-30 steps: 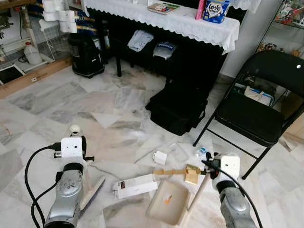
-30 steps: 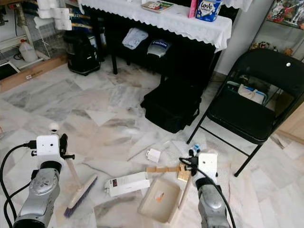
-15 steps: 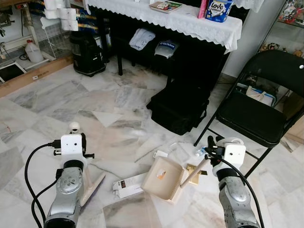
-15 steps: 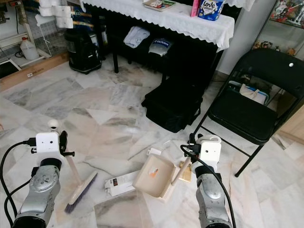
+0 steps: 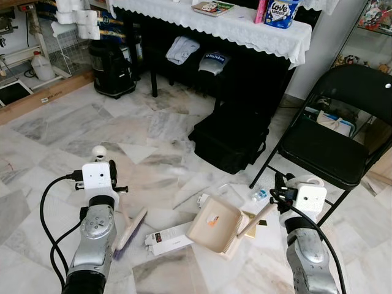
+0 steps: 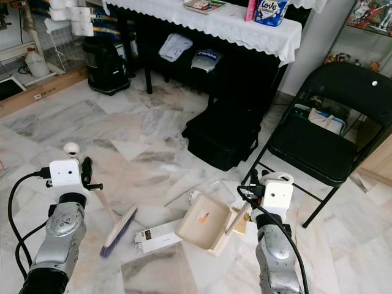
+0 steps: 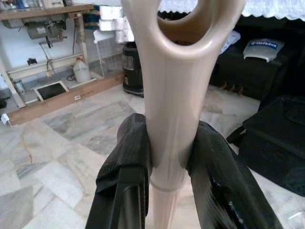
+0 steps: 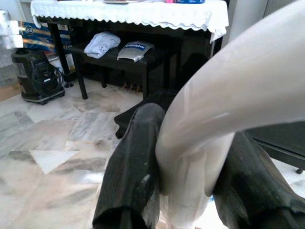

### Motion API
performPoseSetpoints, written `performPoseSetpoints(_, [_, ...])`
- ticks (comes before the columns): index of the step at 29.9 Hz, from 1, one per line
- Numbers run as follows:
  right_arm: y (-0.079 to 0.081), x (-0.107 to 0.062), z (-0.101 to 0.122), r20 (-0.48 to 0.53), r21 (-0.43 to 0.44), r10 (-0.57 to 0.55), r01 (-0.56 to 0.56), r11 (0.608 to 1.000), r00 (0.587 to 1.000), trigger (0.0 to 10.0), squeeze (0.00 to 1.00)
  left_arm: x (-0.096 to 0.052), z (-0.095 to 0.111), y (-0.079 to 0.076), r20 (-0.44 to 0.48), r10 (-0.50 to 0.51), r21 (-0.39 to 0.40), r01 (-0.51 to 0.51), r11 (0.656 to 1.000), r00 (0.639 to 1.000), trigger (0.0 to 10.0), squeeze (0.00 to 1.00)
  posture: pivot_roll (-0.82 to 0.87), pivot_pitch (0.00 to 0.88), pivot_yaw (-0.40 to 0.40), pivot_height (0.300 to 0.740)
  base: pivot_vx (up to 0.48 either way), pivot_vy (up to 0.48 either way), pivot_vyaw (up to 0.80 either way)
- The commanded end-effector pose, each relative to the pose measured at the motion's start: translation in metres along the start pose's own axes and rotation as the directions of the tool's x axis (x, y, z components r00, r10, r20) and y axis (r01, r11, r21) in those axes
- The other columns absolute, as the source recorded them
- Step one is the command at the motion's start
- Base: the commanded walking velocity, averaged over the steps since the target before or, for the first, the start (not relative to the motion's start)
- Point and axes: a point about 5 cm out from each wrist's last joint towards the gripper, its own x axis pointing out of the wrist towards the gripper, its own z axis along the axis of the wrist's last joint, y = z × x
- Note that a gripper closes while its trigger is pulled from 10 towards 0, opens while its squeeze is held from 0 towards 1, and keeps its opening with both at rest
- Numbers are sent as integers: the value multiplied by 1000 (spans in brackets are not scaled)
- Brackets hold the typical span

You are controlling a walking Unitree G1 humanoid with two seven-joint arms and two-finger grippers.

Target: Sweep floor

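On the marble floor [image 5: 55, 141] at the lower middle of the frame, your two tools are in hand but the sweep looks barely begun. Your left gripper [image 7: 167, 157] is clenched on the handle of the brush [image 6: 119, 231], whose bristles sit low at lower left, just left of a white box [image 6: 158, 237]. Your right gripper [image 8: 186, 176] grasps the handle of the dustpan [image 5: 214, 225], tilted up at centre with one small orange sticker on it. Still loose around it are a white card [image 5: 203, 199], a small bottle [image 5: 260, 195] and a tan block [image 5: 250, 216]. Judging by that litter, most of the job remains: brush the pieces toward the pan, then lift it clear.
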Motion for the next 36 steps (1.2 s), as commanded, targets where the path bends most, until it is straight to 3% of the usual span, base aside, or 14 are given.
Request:
performPoseSetpoints(1, [-3, 1, 11, 42, 8, -19, 19, 1000, 999, 10000, 0, 5, 17, -3, 81, -4, -24, 6, 1000, 997, 10000, 0, -46, 0, -57, 740, 0, 0, 0])
performPoseSetpoints(8, [1, 4, 18, 63, 11, -11, 11, 1000, 998, 10000, 0, 5, 16, -3, 76, -5, -31, 7, 999, 997, 10000, 0, -46, 0, -57, 740, 0, 387, -504])
performPoseSetpoints(21, [1, 10, 25, 74, 27, -22, 20, 999, 997, 10000, 0, 5, 15, -1, 73, -2, -30, 4, 1000, 997, 10000, 0, -41, 0, -62, 740, 0, 480, 0])
performPoseSetpoints(36, [1, 12, 27, 70, 42, -31, 28, 999, 997, 10000, 0, 6, 15, 1, 70, 3, -29, -1, 1000, 998, 10000, 0, -41, 9, -57, 740, 0, 403, -606])
